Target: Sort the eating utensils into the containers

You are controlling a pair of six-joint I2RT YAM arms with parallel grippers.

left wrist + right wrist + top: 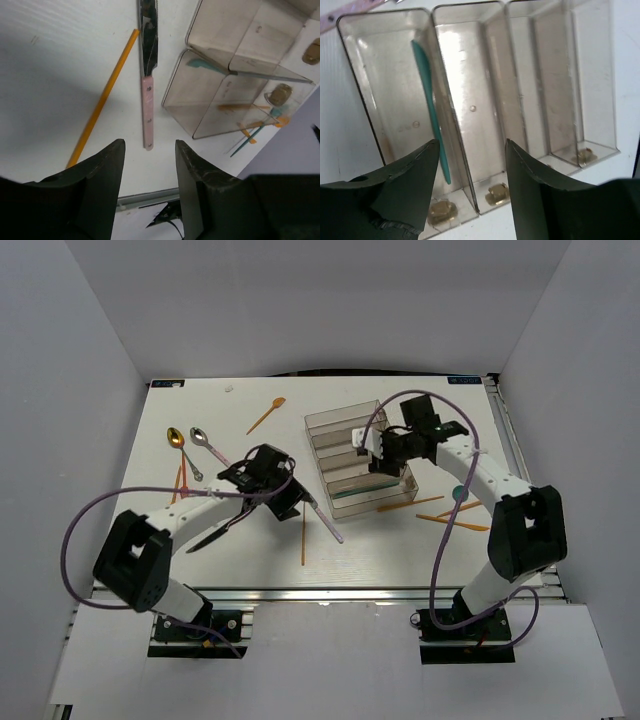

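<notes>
- The left pincer (149, 152) is held low over the knife (148, 110). Its jaws are apart and nothing is between them. The pink handle end is lined up with the gap, so a grasp of the handle is judged to be the step in hand.
- The knife lies flat on the surface (400, 565), between the orange stick (102, 100) and the tray (225, 100), and neither is touched by it.
- The right pincer (471, 150) is held above the tray, with jaws apart and empty. A release into a compartment is suggested by this, but it cannot be confirmed.
- One teal utensil (432, 107) is seen in the end compartment on the near side of the tray, laid lengthwise along the dividing wall. In the right wrist view nothing is seen in the other three compartments.
- Most utensils are not yet sorted, so the task is judged to be at an early stage.
- A gold spoon (176, 437) and a silver spoon (203, 445) lie side by side at the far left, and an orange spoon (266, 415) lies further back.
- Several orange utensils (455, 518) lie just to the right of the tray.
- The surface is white, flat and matt. Thin utensils lie close against it, so a low and exact approach is judged to be needed.
- The surface is closed in by plain pale walls (90, 360) at the left, the right and the back.
</notes>
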